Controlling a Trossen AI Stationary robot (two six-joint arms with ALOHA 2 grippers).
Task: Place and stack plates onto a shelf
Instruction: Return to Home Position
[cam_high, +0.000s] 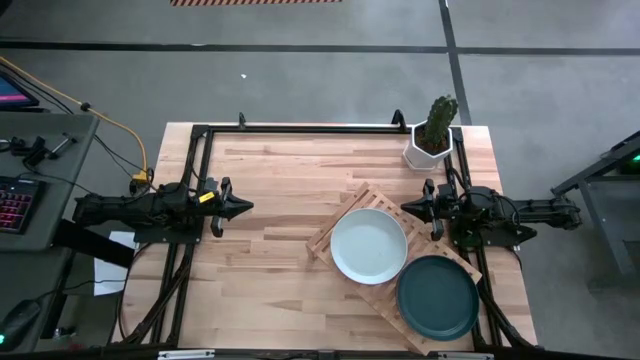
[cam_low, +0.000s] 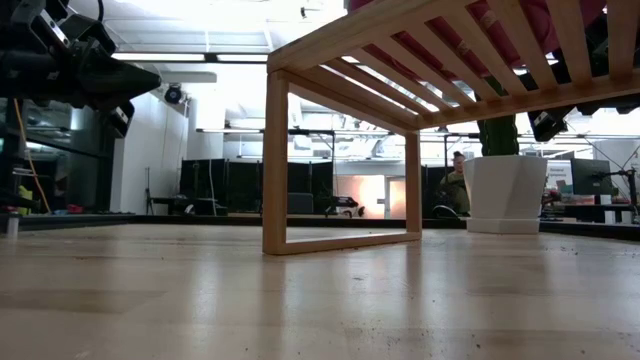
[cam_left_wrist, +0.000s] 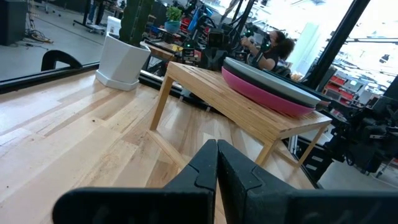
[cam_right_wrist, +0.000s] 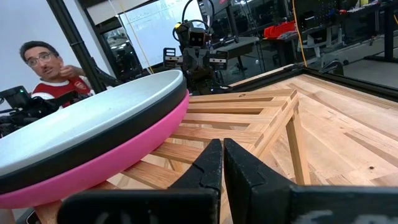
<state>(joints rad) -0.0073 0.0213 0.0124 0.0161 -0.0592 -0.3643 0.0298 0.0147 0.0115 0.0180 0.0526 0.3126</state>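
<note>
The wooden slat shelf (cam_high: 333, 226) stands slantwise on the table's right half. A pale mint plate (cam_high: 369, 245) tops one stack on it. The right wrist view shows that stack as mint (cam_right_wrist: 81, 121) on a black plate (cam_right_wrist: 93, 152) on a magenta plate (cam_right_wrist: 118, 165). A dark teal plate (cam_high: 438, 297) lies on the shelf's near end. My left gripper (cam_high: 248, 207) is shut and hovers left of the shelf. My right gripper (cam_high: 404, 208) is shut by the shelf's far right side. The other plates are hidden.
A cactus in a white pot (cam_high: 432, 140) stands at the far right corner, just beyond my right gripper. Bare tabletop (cam_high: 260, 270) lies left of the shelf. A black frame (cam_high: 300, 127) runs along the table's edges. A person (cam_right_wrist: 53, 68) sits beyond the table.
</note>
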